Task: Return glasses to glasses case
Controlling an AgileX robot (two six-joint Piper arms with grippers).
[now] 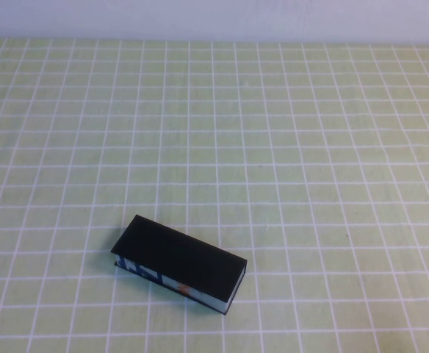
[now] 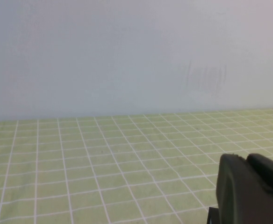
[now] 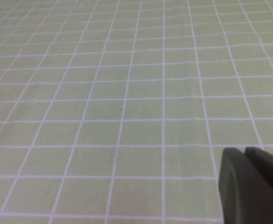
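Note:
The glasses case (image 1: 179,262) lies near the front of the table, left of centre, turned at an angle. Its lid is down, and the blue, white and orange pattern shows on its near long side. The glasses are not in view in any frame. Neither arm shows in the high view. My left gripper (image 2: 245,157) shows only in the left wrist view, fingers pressed together with nothing between them, above bare tablecloth and facing a pale wall. My right gripper (image 3: 244,150) shows only in the right wrist view, fingers together and empty, above bare cloth.
A light green tablecloth with a white grid (image 1: 273,147) covers the whole table. A pale wall (image 2: 127,56) stands behind the table's far edge.

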